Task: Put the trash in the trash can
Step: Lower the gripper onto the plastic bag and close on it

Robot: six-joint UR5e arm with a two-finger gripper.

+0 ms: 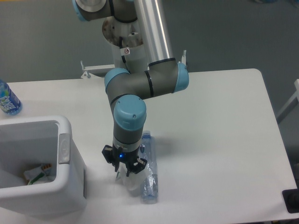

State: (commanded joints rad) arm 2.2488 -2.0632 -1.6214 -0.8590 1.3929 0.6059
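Item one: crumpled whitish translucent plastic wrapper (130, 183), lying on the white surface (219, 126) near its front edge, directly under the black two-finger tool (125, 169) and touching the item beside it. Judged very light, limp, springy under pressure, likely to slip or unfold from a shallow pinch; best taken at a thick bunched fold near the middle, not at a loose edge. Pale, cloudy, nearly the colour of the surface, with a small greenish patch at its left side; outline hard to trace. Item two: crushed clear plastic bottle with pale blue cap (149, 179), lying on its side just right of the wrapper, long axis running away from the front edge. Judged light, thin-walled, slick, prone to rolling or squirting out of a hard squeeze; best taken across the flattened midsection. Colourless, creased, faintly bluish; cap too small to place with certainty. Tool: lowered onto the wrapper, fingers drawn close together around its upper folds, apparently pinching it, though contact is partly hidden by the wrist. Destination: white rectangular plastic bin with thick rounded rim and pale grey oval tab (65, 140), at the left front of the surface, well apart from both items, already holding some scraps. Not for disposal: uncrushed clear bottle with blue label (7, 100), at the far left edge.
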